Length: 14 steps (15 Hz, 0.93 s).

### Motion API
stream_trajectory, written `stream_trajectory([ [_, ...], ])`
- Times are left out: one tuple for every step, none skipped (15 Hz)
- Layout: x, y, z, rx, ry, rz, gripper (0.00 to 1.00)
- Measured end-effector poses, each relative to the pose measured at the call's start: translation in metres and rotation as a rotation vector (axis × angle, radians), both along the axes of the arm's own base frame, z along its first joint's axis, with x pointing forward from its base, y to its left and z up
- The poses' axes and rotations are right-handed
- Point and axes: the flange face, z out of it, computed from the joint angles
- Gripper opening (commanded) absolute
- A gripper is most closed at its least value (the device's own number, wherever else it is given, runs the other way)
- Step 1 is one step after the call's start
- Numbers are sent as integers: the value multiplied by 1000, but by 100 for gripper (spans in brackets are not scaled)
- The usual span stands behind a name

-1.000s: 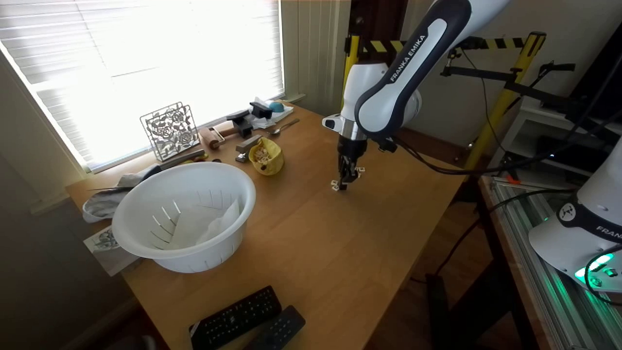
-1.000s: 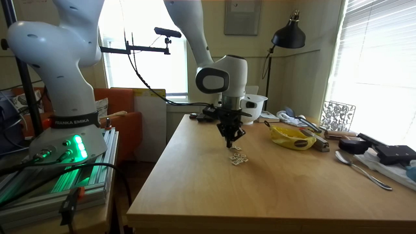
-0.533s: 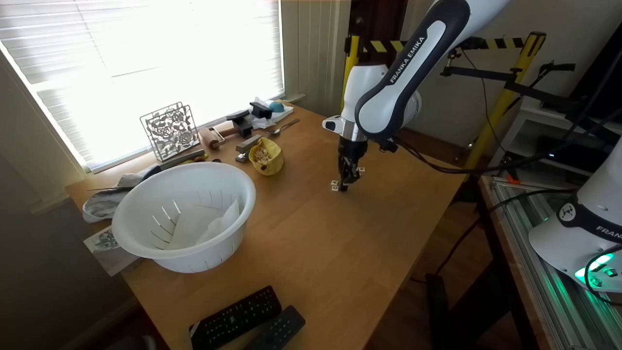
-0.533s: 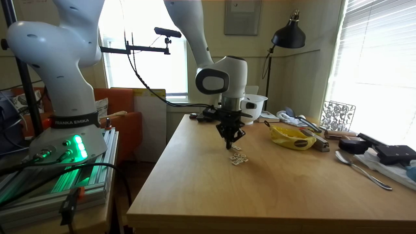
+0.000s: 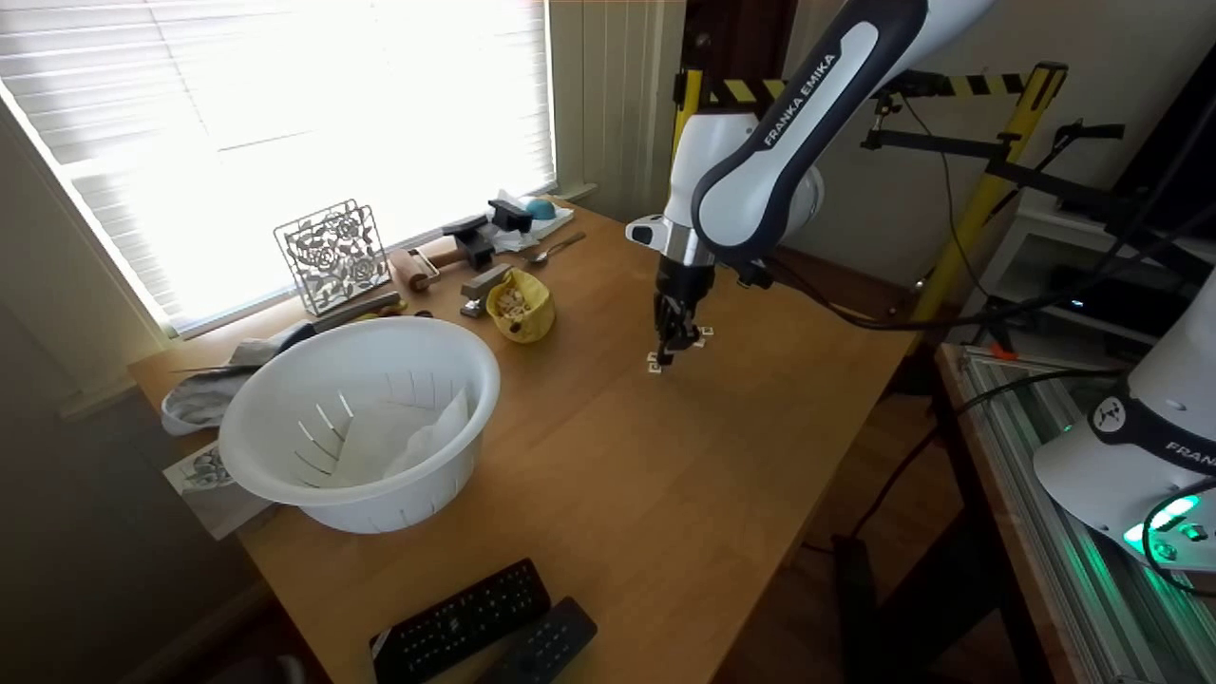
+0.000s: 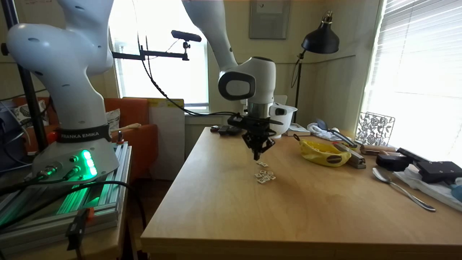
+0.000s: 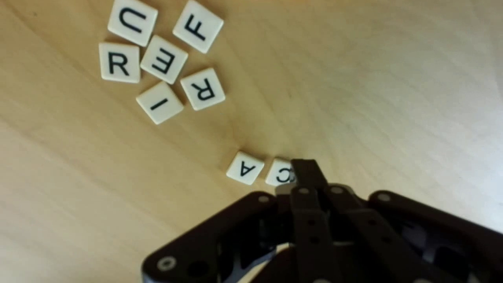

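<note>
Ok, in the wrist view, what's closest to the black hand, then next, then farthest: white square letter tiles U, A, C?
1. C tile, partly behind the hand.
2. A tile, just left of C.
3. U tile, up at top left.

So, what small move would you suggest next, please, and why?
Perhaps ease the gripper sideways before lowering: in the wrist view its shut fingers hide part of one tile, with the A tile close beside, so coming straight down might knock them.

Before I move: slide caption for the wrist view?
Closed black gripper partly hides a square white C tile beside a white A tile; six more letter tiles cluster upper left.
</note>
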Motion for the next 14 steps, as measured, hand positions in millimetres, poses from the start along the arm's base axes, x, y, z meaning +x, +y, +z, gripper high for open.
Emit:
stream_trajectory([
  [2, -1, 5, -3, -9, -3, 0],
  [3, -3, 10, -8, -19, -5, 0],
  [4, -6, 14, -13, -27, -10, 0],
  [4, -10, 17, -21, -37, -16, 0],
  [4, -14, 20, -28, -44, -24, 0],
  [4, -19, 21, -34, -49, -32, 0],
  [3, -24, 22, -38, -51, -36, 0],
  [1, -29, 22, -42, -53, -35, 0],
  [0, -33, 23, -45, -54, -28, 0],
  [-2, -38, 23, -47, -56, -19, 0],
  [-4, -43, 23, -50, -57, -6, 0],
  [-6, -47, 23, -53, -59, 5, 0],
  [-7, -50, 23, -55, -60, 20, 0],
  [-9, -53, 23, -58, -60, 33, 0],
])
